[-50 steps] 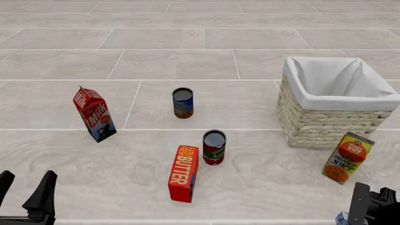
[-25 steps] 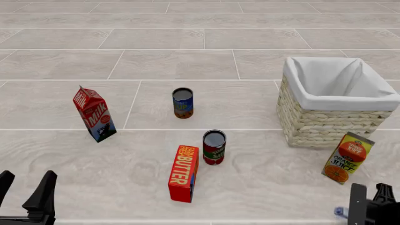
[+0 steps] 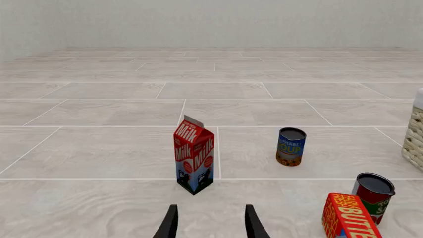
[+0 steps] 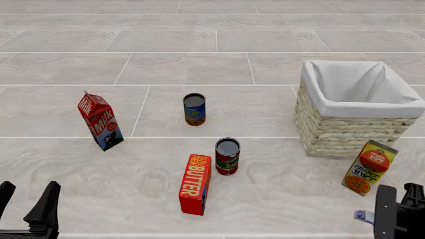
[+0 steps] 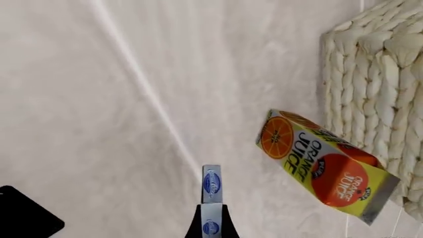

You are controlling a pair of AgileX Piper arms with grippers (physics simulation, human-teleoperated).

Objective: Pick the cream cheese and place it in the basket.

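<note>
The cream cheese (image 4: pixel 362 215), a small pale blue-and-white box, is held at the front right, close to the front edge. In the right wrist view the cream cheese (image 5: pixel 211 184) sticks out end-on between the dark fingers. My right gripper (image 4: pixel 393 219) is shut on it, as the right wrist view (image 5: pixel 211 222) shows. The wicker basket (image 4: pixel 332 132) with its white liner stands farther back on the right, beyond the juice carton; its wall shows in the right wrist view (image 5: pixel 370 64). My left gripper (image 4: pixel 25 199) is open and empty at the front left, also in the left wrist view (image 3: pixel 210 224).
An orange juice carton (image 4: pixel 370 167) stands between the right gripper and the basket. A red BUTTER box (image 4: pixel 194 184) and a can (image 4: pixel 227 156) stand in the middle. A second can (image 4: pixel 194 109) is behind them and a milk carton (image 4: pixel 99 121) at the left.
My right gripper has risen and shifted slightly right with the cream cheese, which now sits higher in the front view. The left arm has not moved.
</note>
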